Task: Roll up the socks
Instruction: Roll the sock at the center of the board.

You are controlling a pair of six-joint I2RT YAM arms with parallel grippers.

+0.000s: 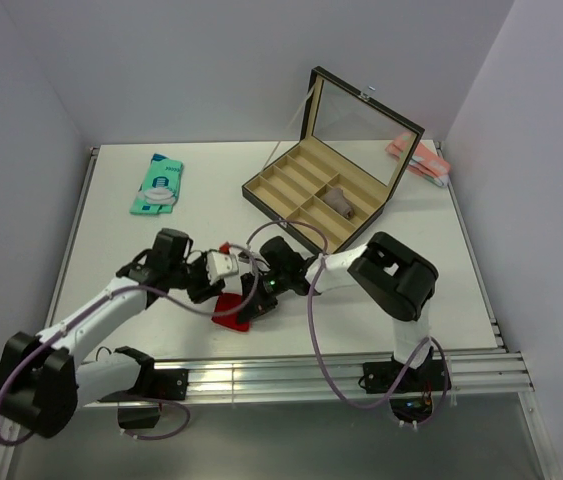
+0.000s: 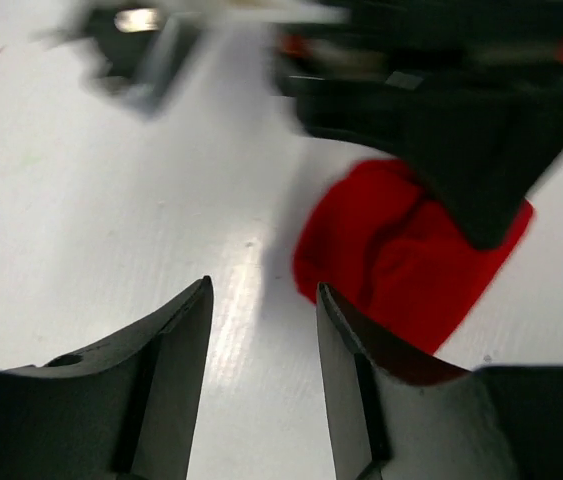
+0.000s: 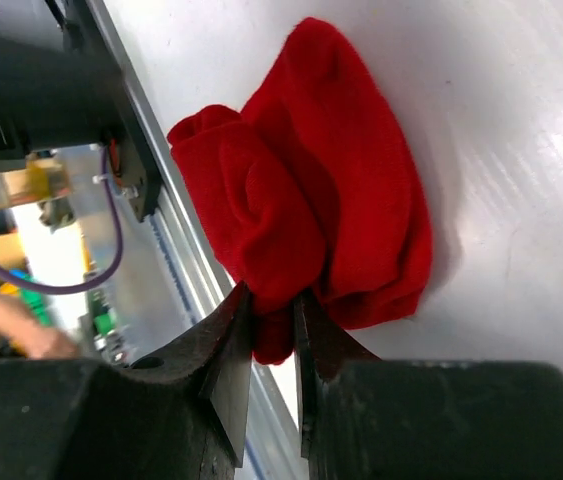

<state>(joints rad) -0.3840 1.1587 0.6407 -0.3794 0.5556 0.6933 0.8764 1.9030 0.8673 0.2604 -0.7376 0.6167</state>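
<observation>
Pinching a fold of the socks [image 3: 331, 180] with the right gripper [image 3: 273, 300], clenched narrow on the red fabric at one end, with cloth bulging out on either side of the black fingertips. Grasping only that pinched edge, with the rest of the fabric resting on the white table [image 1: 111, 250]. Lying bunched and partly rolled into overlapping folds, close to the table's near edge and a little left of centre, just beside the metal rail [image 1: 311, 372] along that edge.

Showing the left gripper [image 2: 261, 295] released, with jaws parted and only bare table between them. Holding nothing. Sitting just left of the socks, with its right-hand finger raised some way above the red cloth.

Seen from above: meeting over the socks from both sides, with the left arm reaching in from the left, the right arm bent back from the right, and both black gripper heads crowded together above the red patch.

Farther back, right of centre: standing open, a dark box [image 1: 279, 216] with tan compartments, its lid [image 1: 361, 125] raised toward the far side, and a small greyish object [image 1: 339, 200] in one right-hand compartment. At the far left, lying flat, a teal sock [image 1: 157, 185] with white print. At the far right, beside the lid, a pale pink bundle [image 1: 416, 160].
</observation>
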